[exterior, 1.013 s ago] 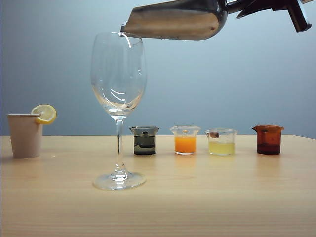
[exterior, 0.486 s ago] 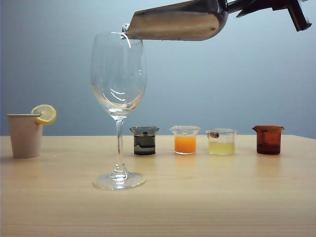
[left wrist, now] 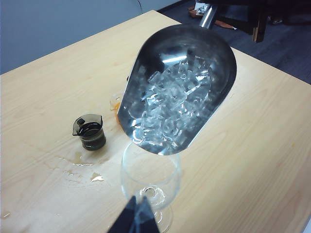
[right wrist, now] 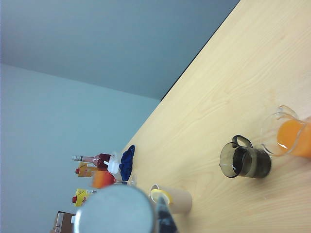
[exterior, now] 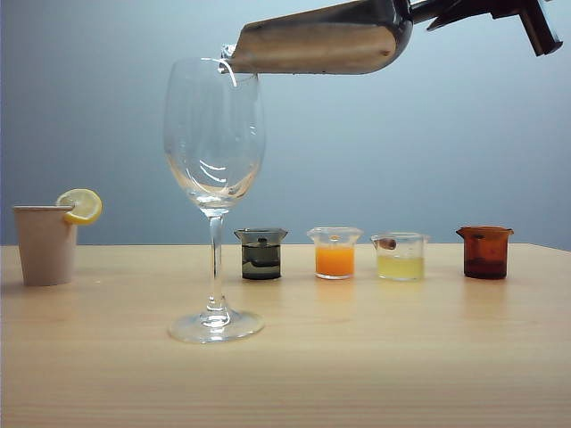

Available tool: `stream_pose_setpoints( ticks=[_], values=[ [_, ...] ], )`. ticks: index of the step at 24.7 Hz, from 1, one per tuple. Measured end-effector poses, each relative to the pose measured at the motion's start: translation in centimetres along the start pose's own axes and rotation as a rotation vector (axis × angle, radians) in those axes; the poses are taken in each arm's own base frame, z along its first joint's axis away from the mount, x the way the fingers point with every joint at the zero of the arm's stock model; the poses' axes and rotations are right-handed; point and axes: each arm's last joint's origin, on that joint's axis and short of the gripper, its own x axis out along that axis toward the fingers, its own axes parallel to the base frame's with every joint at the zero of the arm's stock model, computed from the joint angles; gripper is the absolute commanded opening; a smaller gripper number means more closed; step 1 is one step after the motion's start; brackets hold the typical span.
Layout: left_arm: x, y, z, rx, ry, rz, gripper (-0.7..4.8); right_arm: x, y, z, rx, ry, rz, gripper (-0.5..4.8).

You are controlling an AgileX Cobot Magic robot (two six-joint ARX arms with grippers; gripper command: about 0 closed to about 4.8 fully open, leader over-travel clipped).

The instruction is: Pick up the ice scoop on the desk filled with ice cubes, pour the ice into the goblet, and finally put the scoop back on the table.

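The right gripper (exterior: 464,11), closed on the handle, holds the ice scoop (exterior: 317,40) lengthwise, mouth just over the goblet (exterior: 214,134) rim.

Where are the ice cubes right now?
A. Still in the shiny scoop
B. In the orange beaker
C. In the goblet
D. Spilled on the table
A: the left wrist view shows the ice cubes piled inside the ice scoop, which is tipped just above the goblet, and the goblet's bowl holds no ice.
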Motion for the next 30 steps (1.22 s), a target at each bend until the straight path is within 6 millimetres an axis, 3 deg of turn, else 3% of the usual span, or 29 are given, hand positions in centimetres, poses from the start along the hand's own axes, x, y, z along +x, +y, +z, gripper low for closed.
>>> stream_pose_setpoints(
  ticks=[30],
  values=[
    [-0.01, 0.0, 0.0, 0.0, 0.0, 0.0, -0.05, -0.03, 0.51, 0.08, -0.043, -0.017, 0.014, -0.05]
  ],
)
